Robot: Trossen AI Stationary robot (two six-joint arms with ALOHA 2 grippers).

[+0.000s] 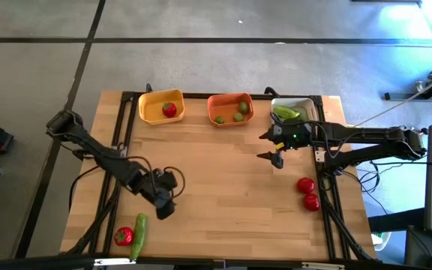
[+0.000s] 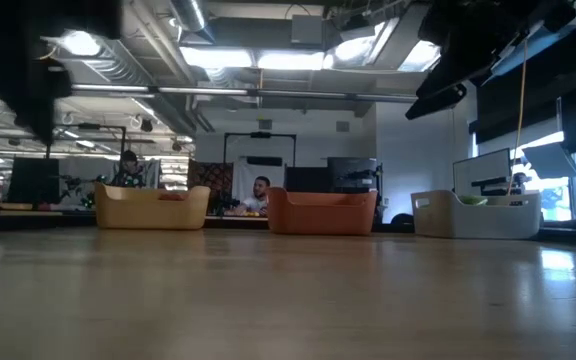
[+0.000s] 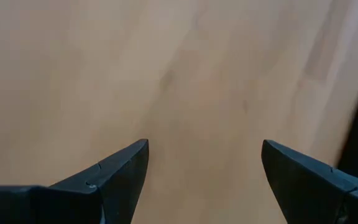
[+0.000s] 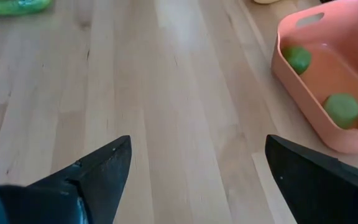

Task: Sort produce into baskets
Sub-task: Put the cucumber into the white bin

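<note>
The yellow basket (image 1: 150, 112) holds a red tomato (image 1: 169, 109). The orange basket (image 1: 229, 100) holds three limes (image 1: 242, 109); all three show in the right wrist view (image 4: 342, 109). The white basket (image 1: 304, 105) holds a green cucumber (image 1: 286, 113). All three baskets stand along the far edge. Two loose tomatoes (image 1: 307, 192) lie near the right edge. One tomato (image 1: 124, 236) and one cucumber (image 1: 139, 231) lie at the near left. My right gripper (image 1: 267, 147) is open and empty over bare wood, near the orange and white baskets. My left gripper (image 1: 165, 210) is open and empty over bare wood (image 3: 204, 93), right of the near-left produce.
The dark table frame (image 1: 325, 161) runs along the right side next to the two loose tomatoes. The wooden table's middle (image 1: 223, 180) is bare. In the low view the three baskets (image 2: 322, 212) stand in a row, with people in the room beyond.
</note>
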